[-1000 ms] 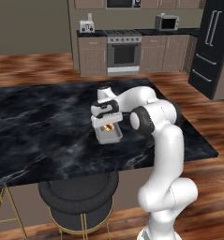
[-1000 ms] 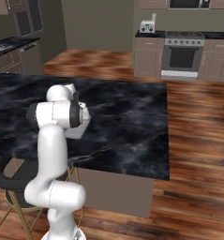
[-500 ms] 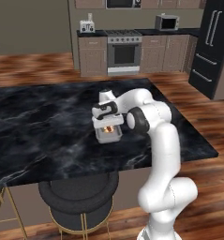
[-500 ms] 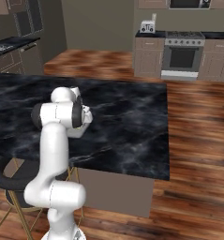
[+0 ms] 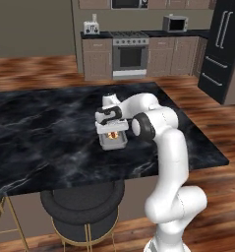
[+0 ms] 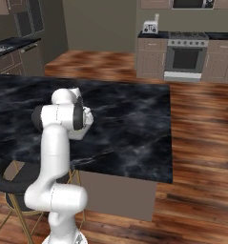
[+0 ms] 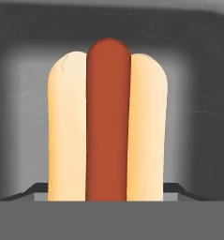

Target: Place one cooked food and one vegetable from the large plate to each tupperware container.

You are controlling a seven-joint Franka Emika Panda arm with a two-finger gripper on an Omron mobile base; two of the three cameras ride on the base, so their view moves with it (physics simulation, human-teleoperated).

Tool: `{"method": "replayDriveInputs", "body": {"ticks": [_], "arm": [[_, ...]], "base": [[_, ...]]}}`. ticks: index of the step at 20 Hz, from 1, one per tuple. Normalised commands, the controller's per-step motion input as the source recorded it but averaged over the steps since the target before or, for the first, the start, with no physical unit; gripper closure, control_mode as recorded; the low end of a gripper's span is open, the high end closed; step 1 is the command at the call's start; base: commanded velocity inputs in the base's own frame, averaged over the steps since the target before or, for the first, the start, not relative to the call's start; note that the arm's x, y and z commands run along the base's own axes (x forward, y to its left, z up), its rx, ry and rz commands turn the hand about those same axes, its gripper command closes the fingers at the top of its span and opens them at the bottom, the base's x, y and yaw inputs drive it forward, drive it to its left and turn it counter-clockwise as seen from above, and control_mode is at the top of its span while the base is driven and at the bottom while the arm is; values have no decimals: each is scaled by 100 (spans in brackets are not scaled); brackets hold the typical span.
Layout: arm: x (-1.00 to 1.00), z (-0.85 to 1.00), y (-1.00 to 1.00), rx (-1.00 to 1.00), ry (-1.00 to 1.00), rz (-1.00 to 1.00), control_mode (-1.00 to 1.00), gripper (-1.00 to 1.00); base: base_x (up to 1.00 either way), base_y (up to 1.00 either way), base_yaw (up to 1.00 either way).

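Pincer (image 5: 113, 129) hangs fingers-down into one tupperware container (image 5: 114, 145), a shallow pale blue-grey tub w/ rounded corners, sitting on the black marble island counter (image 5: 40, 128) near its front edge, just in front of the robot. Seen from the hand, the jaws stand wide w/ a hot dog (image 7: 108, 122) between them: red-brown sausage in a pale bun, running lengthwise up the middle of the tub. One small dark fingertip shows low on either side of the bun, right at its edges. Can't tell whether they're clamping it or have just let go; the bun looks to lie on or v. close to the tub floor, but that's a judgement. From the left base cam the hot dog is a small orange spot inside the tub, under the hand. Progress, as far as can be judged: approx. a quarter done at best. The cooked food for this tub is in place or about to be, pending release. Tub floor and walls (image 7: 19, 56) around the hot dog look bare grey, so prob. no veg in here yet. Left to do: open fully and lift clear, fetch a veg from the large plate for this tub, then one cooked item plus one veg for the second container, whose contents can't be judged here.
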Motion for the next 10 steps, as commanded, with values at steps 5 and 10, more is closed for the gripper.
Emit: {"method": "replayDriveInputs", "body": {"ticks": [5,10], "arm": [[0,0,0,0,0,0,-100,-100],[-3,27,0,1,-2,0,-100,-100]], "base": [[0,0,0],[0,0,0]]}}
